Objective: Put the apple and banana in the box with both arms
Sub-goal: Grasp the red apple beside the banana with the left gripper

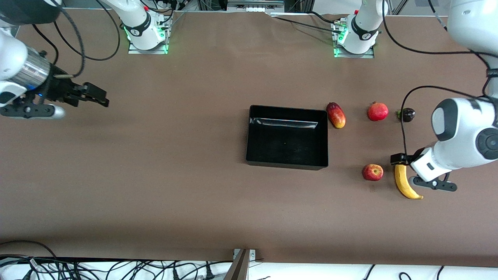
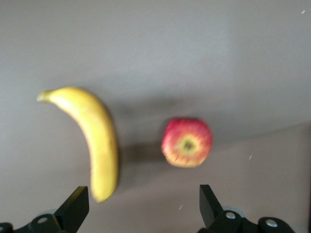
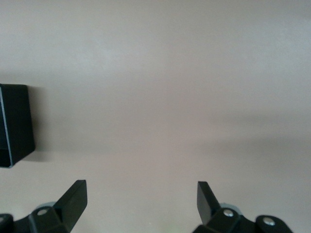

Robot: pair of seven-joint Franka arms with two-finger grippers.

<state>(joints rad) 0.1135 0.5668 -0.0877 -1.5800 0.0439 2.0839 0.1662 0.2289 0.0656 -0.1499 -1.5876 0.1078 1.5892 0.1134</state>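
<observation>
Two grippers show wide open jaws and hold nothing. The left gripper (image 2: 141, 211) hangs over the banana (image 1: 404, 183) and touches nothing. The apple (image 1: 372, 172) sits just beside the banana on the brown counter (image 1: 155, 175), near the left arm's end. The right gripper (image 1: 95, 95) hangs over bare counter at the right arm's end, well apart from the fruit. The black box (image 1: 287, 137) sits in the middle with nothing in it. Open counter lies all around the box. A mango-like fruit (image 1: 336, 115) lies just beside the box.
</observation>
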